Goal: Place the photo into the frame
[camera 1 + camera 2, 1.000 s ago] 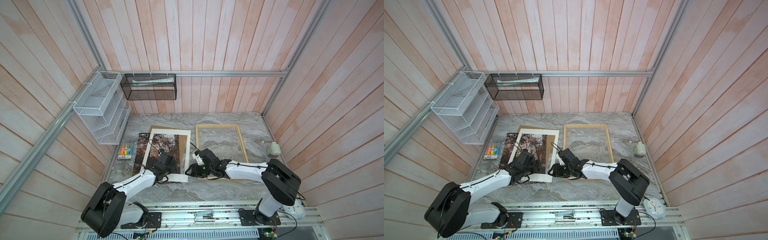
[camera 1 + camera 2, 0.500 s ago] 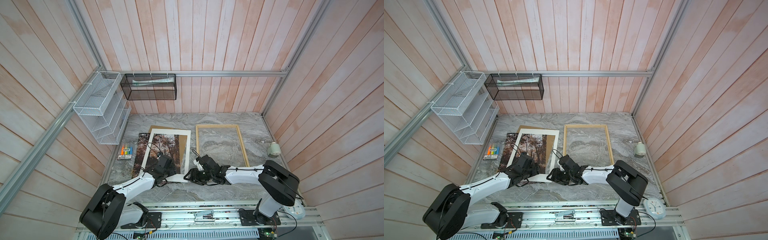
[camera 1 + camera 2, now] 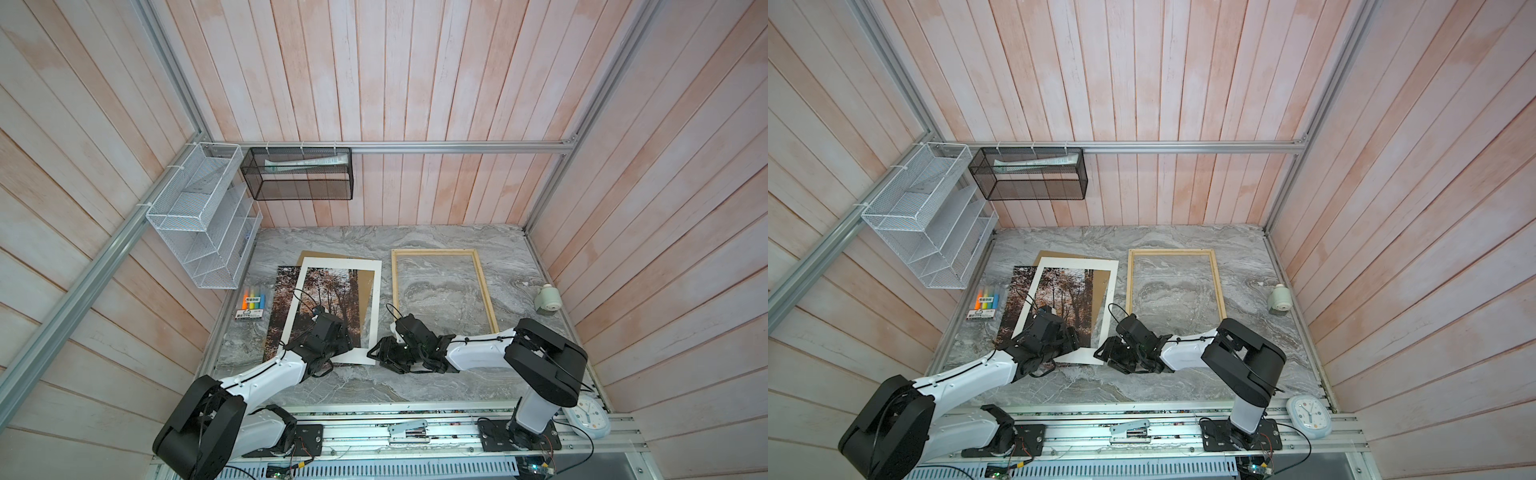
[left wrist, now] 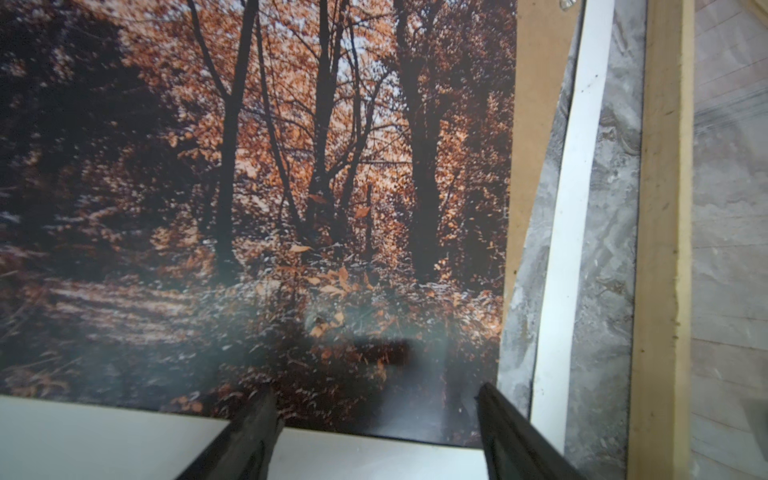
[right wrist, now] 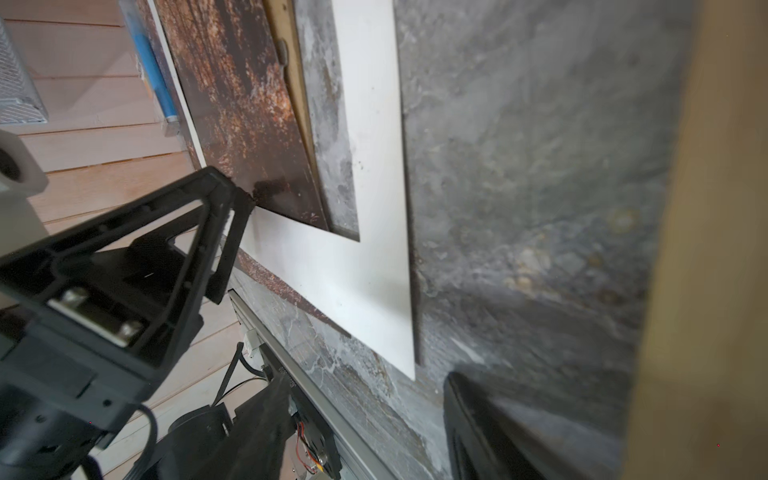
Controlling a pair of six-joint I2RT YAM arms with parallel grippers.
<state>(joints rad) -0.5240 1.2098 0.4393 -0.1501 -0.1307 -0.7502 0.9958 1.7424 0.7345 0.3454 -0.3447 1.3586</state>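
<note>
Photo (image 3: 286,299) lies flat on the left half of the marble table (image 3: 415,382), under the white mat (image 3: 376,291) and skewed to it. It is not in the frame (image 3: 434,251), which lies just right of the mat with tabletop showing through.

Left gripper (image 4: 374,390) — jaws wide apart at the mat's near inner edge, holding nothing.

Right gripper (image 3: 379,354) — jaws parted beside the mat's near right corner, empty.
</note>
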